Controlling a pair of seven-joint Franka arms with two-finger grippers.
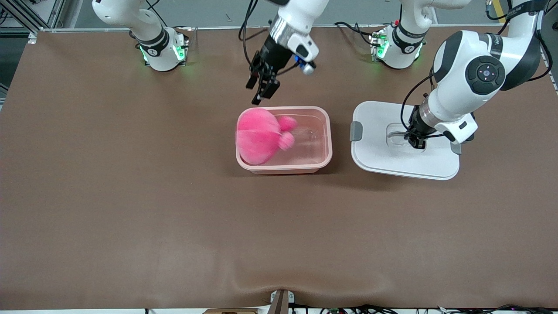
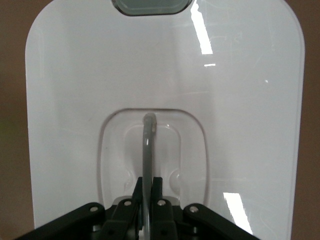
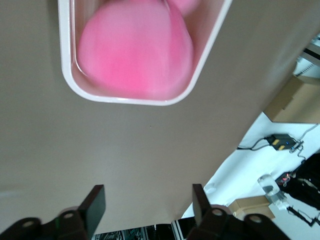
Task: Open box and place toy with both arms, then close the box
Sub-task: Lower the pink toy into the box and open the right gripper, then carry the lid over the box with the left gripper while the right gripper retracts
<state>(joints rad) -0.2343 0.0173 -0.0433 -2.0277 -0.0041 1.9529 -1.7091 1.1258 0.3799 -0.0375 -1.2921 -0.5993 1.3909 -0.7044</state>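
The box's pinkish tub [image 1: 328, 146] stands uncovered at mid-table, and the pink toy [image 1: 261, 136] is still dropping into it at the end toward the right arm, blurred. My right gripper [image 1: 261, 89] hangs open and empty over the table by the tub's rim on the robots' side. In the right wrist view the toy [image 3: 135, 50] is over the tub [image 3: 125, 100] ahead of the open right gripper [image 3: 148, 200]. The white lid [image 1: 383, 161] is beside the tub toward the left arm's end. My left gripper [image 1: 416, 143] is shut on its recessed handle [image 2: 148, 145]; the left gripper [image 2: 148, 187] pinches the thin grey bar.
Grey clips sit on the lid's short sides [image 1: 356, 131] [image 2: 150, 6]. The brown table cover [image 1: 174, 209] stretches wide all round. Both arm bases with green lights stand along the edge farthest from the front camera.
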